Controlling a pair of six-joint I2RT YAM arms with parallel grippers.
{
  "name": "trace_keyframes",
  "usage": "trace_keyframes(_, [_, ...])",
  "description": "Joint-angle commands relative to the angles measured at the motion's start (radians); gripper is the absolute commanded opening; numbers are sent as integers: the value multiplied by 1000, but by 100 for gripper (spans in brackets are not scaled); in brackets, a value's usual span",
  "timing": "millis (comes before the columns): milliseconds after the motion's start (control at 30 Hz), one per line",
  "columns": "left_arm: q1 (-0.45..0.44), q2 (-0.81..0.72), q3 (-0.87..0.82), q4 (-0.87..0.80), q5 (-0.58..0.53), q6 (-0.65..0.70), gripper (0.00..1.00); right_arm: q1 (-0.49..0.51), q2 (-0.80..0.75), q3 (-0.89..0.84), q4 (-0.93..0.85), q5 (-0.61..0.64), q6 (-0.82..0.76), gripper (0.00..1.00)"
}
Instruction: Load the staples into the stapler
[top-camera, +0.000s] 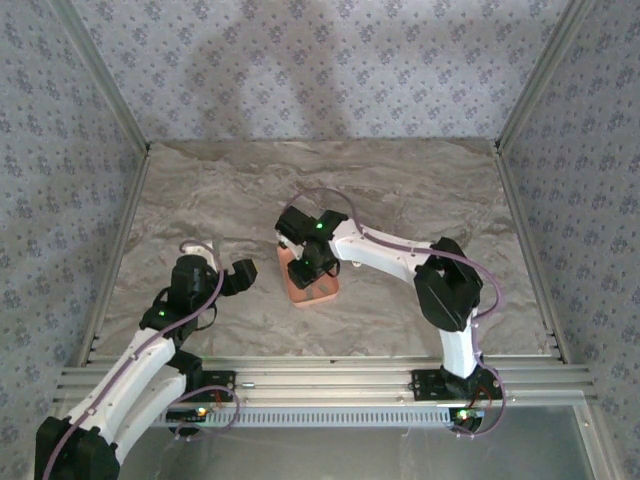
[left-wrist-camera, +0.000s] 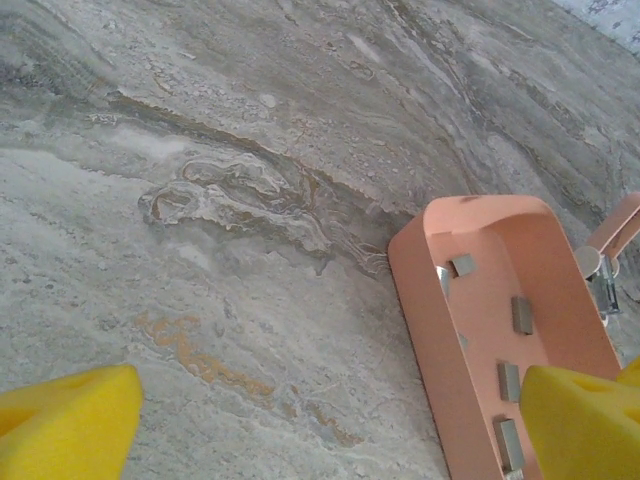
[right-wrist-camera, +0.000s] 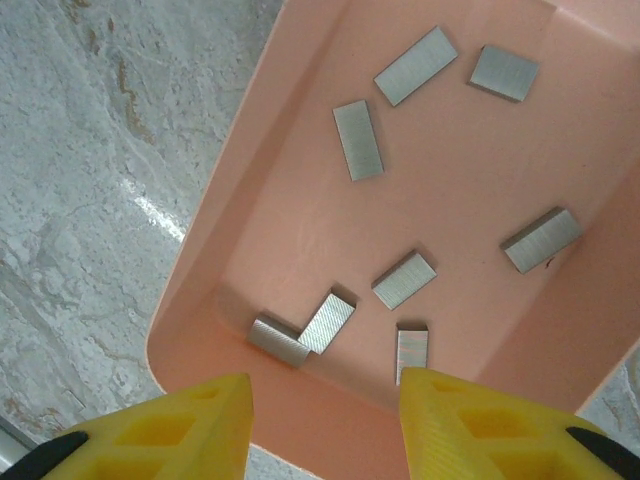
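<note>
Right gripper (right-wrist-camera: 322, 395) over tray (right-wrist-camera: 205, 250), fingers half apart, empty, likely lining up on loose staples (right-wrist-camera: 404, 279) inside. Left gripper (left-wrist-camera: 330, 400) wide, empty, beside tray. Stapler (left-wrist-camera: 622, 228) apparently just beyond tray.

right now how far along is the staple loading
Done: nothing looks loaded; eight staple strips lie loose in the orange tray. In hand: nothing, the right gripper hangs open above the tray and the left gripper is open over the table beside it. Left: picking up a strip and loading it.
</note>
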Motion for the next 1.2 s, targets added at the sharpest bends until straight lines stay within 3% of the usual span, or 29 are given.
trace_keyframes(0, [11,11,-10,13,-21,9,97,6,36,48,-48,-17,6,44])
trace_keyframes(367, [21,36,-8,17,-9,21,97,-31,131,111,-115,12,54,45])
trace_keyframes(733, [28,56,-21,55,-10,15,98,-82,175,123,-90,-83,259,47])
trace_keyframes(1167, [32,39,-13,34,-17,40,98,-79,247,181,-148,-50,258,46])
